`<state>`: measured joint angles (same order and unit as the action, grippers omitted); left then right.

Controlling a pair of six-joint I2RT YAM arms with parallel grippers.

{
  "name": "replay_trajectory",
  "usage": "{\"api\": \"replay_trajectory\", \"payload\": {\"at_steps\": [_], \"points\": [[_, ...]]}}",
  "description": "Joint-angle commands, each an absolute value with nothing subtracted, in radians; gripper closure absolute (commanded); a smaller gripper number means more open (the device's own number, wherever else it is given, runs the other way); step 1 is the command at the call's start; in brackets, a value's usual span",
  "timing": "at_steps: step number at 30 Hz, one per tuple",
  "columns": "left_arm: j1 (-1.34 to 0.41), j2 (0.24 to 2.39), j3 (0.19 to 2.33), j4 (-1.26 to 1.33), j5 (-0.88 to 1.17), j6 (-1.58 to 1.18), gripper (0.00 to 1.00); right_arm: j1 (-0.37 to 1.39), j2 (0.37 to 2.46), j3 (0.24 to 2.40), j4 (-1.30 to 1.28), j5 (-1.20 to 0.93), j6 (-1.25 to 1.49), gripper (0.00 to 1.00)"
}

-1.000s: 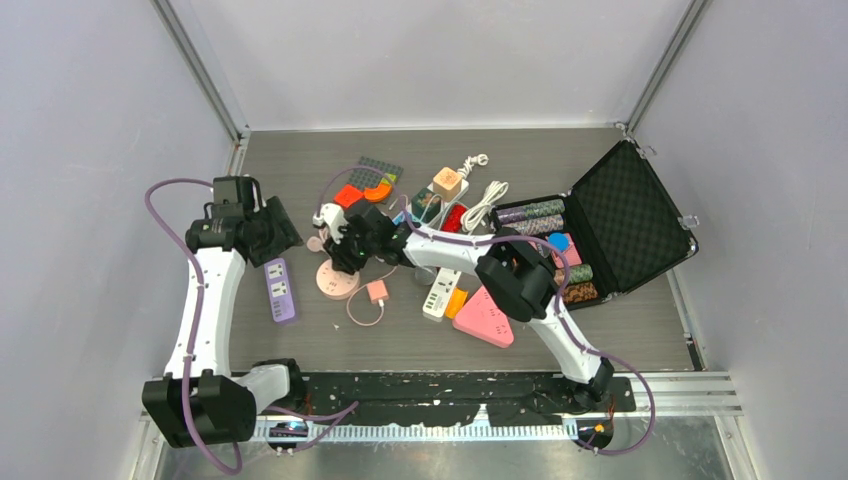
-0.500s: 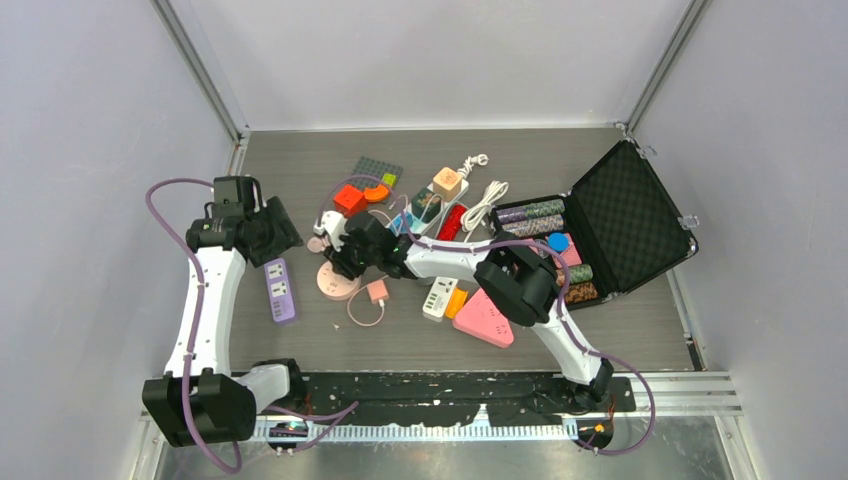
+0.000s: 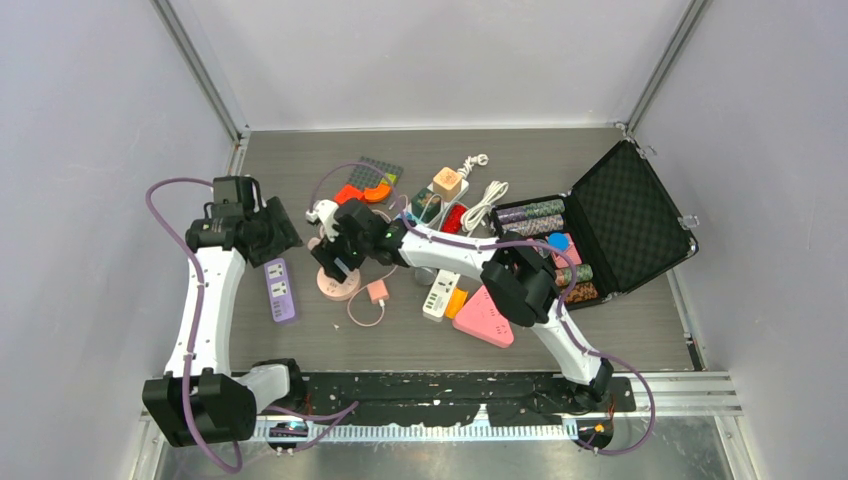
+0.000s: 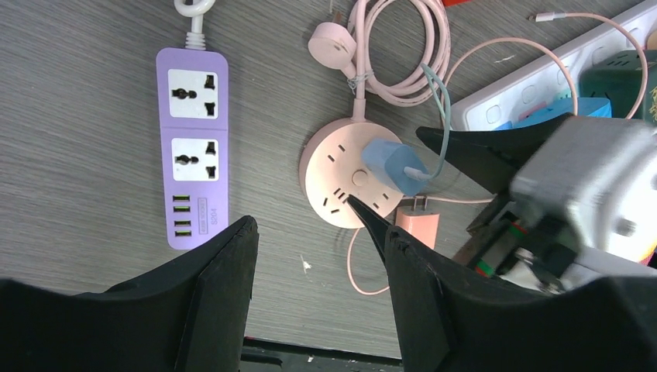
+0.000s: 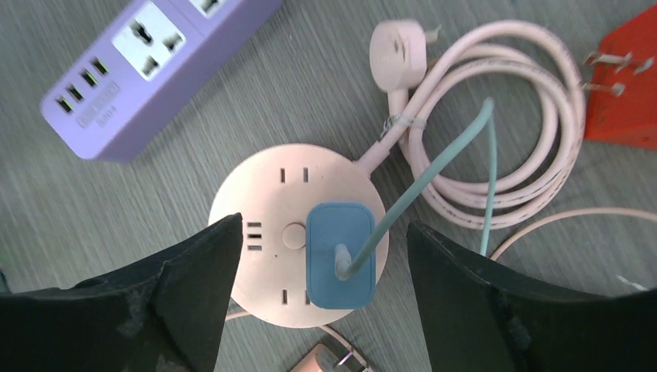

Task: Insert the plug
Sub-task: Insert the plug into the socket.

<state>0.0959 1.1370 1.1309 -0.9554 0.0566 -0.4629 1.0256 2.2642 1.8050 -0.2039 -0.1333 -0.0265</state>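
A blue plug (image 5: pixel 341 254) with a teal cable sits seated in the round pink power hub (image 5: pixel 271 232). The hub also shows in the top view (image 3: pixel 338 283) and the left wrist view (image 4: pixel 341 186), with the plug (image 4: pixel 391 167) on it. My right gripper (image 5: pixel 318 298) hovers above the hub, open wide, its fingers either side of the plug and not touching it. My left gripper (image 4: pixel 321 271) is open and empty above bare table, near the purple power strip (image 4: pixel 192 147).
The purple power strip (image 3: pixel 280 290) lies left of the hub. A pink coiled cable (image 5: pixel 496 147), a pink charger (image 3: pixel 377 291), a white strip (image 3: pixel 440 292), a pink triangle (image 3: pixel 487 318) and an open black case (image 3: pixel 610 225) lie around.
My right gripper has opened above the hub, leaving the blue plug seated in it. The left arm has not moved.
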Motion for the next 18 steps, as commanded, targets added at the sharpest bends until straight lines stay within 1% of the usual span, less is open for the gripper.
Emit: {"api": "replay_trajectory", "payload": {"at_steps": [1, 3, 6, 8, 17, 18], "points": [[0.109, 1.118, 1.128, -0.953, 0.054, -0.443, 0.39, 1.024, 2.22, 1.91, -0.281, -0.169, 0.01, 0.17], [0.112, 1.116, 1.126, -0.951, 0.054, -0.442, 0.39, 1.023, 2.224, 1.936, -0.309, -0.172, 0.022, 0.18], [0.113, 1.116, 1.123, -0.951, 0.054, -0.439, 0.39, 1.023, 2.259, 1.979, -0.365, -0.173, 0.02, 0.25], [0.115, 1.118, 1.123, -0.951, 0.054, -0.435, 0.39, 1.023, 2.273, 2.004, -0.402, -0.169, 0.016, 0.26], [0.126, 1.125, 1.12, -0.948, 0.057, -0.43, 0.39, 1.023, 2.323, 2.045, -0.481, -0.136, -0.019, 0.27], [0.126, 1.126, 1.12, -0.948, 0.059, -0.429, 0.39, 1.023, 2.326, 2.045, -0.48, -0.13, -0.022, 0.29]]}}
